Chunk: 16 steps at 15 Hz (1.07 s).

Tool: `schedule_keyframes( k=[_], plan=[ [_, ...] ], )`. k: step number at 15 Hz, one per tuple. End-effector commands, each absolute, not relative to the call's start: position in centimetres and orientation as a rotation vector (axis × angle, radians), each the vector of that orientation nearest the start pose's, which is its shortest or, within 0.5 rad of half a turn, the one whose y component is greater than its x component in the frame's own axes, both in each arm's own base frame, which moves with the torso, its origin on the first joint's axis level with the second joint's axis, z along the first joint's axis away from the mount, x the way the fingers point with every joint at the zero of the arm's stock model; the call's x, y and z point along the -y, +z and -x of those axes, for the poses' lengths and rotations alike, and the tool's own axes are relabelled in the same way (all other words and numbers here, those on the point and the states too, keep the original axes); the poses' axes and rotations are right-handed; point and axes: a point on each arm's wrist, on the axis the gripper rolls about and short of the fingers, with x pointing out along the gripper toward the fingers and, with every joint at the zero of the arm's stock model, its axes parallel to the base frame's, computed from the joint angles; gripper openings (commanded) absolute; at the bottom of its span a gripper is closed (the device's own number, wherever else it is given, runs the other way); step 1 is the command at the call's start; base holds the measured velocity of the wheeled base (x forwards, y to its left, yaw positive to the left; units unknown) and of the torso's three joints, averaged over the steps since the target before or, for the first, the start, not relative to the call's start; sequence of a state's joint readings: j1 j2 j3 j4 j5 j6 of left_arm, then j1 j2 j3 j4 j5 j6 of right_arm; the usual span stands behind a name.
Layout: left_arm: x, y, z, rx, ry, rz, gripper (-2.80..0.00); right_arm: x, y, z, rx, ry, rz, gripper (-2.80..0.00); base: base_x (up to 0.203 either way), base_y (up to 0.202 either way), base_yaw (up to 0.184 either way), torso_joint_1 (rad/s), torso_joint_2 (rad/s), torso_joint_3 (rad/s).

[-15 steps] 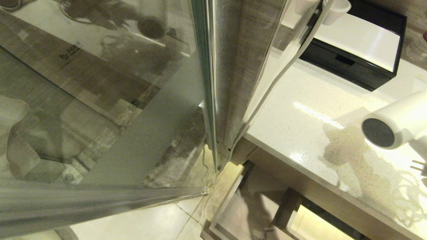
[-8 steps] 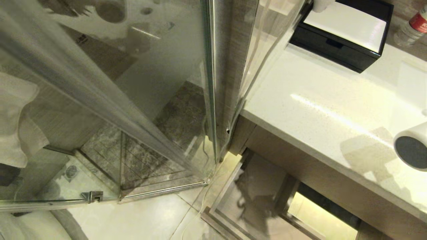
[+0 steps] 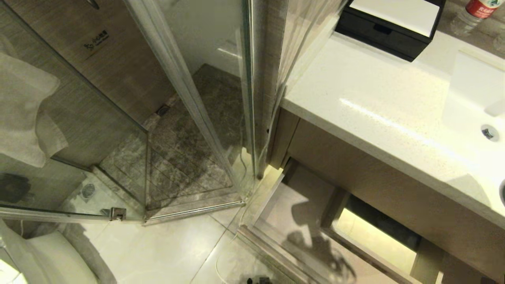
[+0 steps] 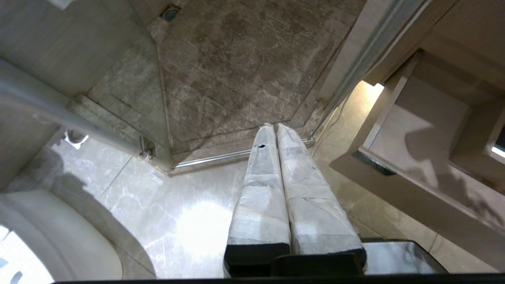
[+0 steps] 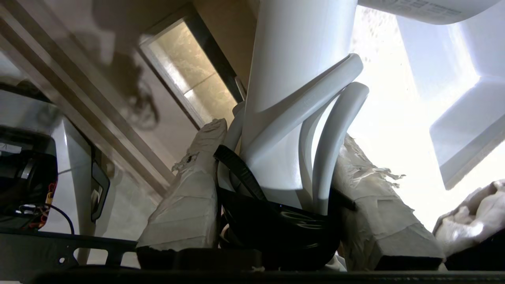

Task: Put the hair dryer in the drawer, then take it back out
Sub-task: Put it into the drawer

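The hair dryer (image 5: 300, 51) fills the right wrist view: its white handle stands between the taped fingers, with loops of white cord (image 5: 335, 130) and a black tie (image 5: 236, 165) bundled against it. My right gripper (image 5: 280, 134) is shut on that handle and cord, held over the counter edge and the drawer. The drawer (image 3: 292, 201) is pulled open under the counter, light wood, with a boxed cut-out (image 3: 335, 209) inside. The left wrist view also shows the drawer (image 4: 418, 114). My left gripper (image 4: 272, 128) hangs shut and empty over the floor by the shower corner.
A glass shower enclosure (image 3: 177, 79) fills the left half, and a towel (image 3: 23, 110) hangs on its glass. The white counter (image 3: 375, 98) carries a black box (image 3: 386, 19), a bottle (image 3: 473, 12) and a sink basin (image 3: 473, 98). A toilet rim (image 3: 51, 256) sits at the bottom left.
The head view has tilted down, so the whole scene shifted up and more of the open drawer shows. The hair dryer has slid off the right edge of that view.
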<state>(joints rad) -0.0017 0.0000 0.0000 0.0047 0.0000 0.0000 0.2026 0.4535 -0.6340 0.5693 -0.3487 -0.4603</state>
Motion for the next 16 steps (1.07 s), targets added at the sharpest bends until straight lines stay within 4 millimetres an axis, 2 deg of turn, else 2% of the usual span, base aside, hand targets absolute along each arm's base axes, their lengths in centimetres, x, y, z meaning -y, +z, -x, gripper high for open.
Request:
schedule_keyframes(
  k=[1, 16],
  plan=[
    [0.0, 7.5, 2.3, -0.006, -0.002, 0.0, -2.8, 1.2, 19.6, 2.1, -0.382, -0.061, 0.558, -2.8, 0.0, 0.0, 0.0, -0.315, 0.14, -0.177],
    [0.0, 7.5, 2.3, -0.006, -0.002, 0.0, -2.8, 1.3, 18.2, 2.4, -0.385, -0.065, 0.551, -2.8, 0.0, 0.0, 0.0, -0.263, 0.03, -0.238]
  ],
)
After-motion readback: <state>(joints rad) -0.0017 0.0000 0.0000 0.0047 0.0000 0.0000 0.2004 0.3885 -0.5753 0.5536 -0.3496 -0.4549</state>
